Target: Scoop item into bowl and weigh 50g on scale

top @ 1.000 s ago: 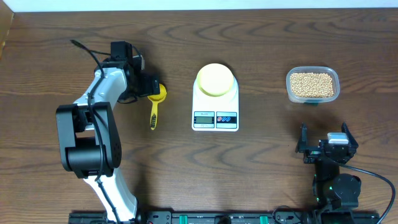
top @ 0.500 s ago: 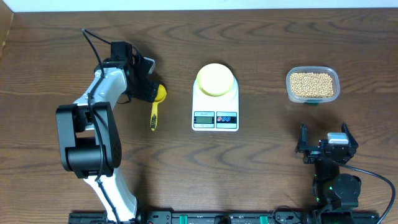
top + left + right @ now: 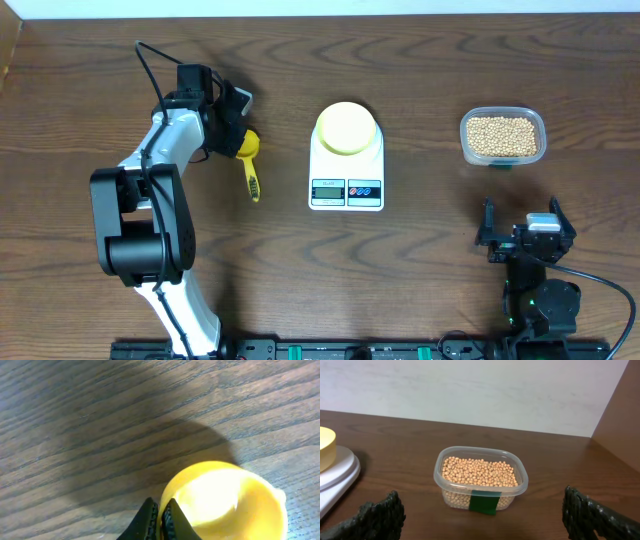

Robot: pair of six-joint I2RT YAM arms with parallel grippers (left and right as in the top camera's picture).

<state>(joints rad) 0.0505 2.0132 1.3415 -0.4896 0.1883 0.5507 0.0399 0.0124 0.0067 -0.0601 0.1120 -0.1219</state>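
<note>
Overhead view: on the left of the dark wooden surface (image 3: pixel 420 290), the white left arm (image 3: pixel 165 150) reaches toward the far side. Its black left end effector (image 3: pixel 236 135) is closed together at the round head of a yellow plastic measuring spoon (image 3: pixel 250 165), and the spoon's handle lies flat, pointing toward the near side. The left wrist view shows two black fingertips (image 3: pixel 150 517) side by side at the rim of the spoon head, but it cannot be told whether the rim is pinched between them.

A strip of open wood separates the spoon from the white rounded-rectangular digital scale (image 3: pixel 330 168) at centre. The scale's display and buttons face the near edge. A small round pale-yellow bowl (image 3: pixel 347 128) sits on the far part of its platform.

More open wood lies between the scale and a clear rounded-rectangular plastic tub (image 3: pixel 464 136) on the right. The tub is filled with small round tan-beige beans (image 3: pixel 503 136), and these lie well apart from the left end effector, with the scale and bowl between.

On the near side of the tub, the black right end effector (image 3: pixel 522 222) stands with its fingers spread wide and nothing between them. The right wrist view shows the tub straight ahead across a short stretch of wood, a green label (image 3: pixel 484 502) on its front wall.

A band of open wood runs behind every object to the far edge, where a white wall (image 3: pixel 320 7) begins. A wider stretch lies in front of the scale.
</note>
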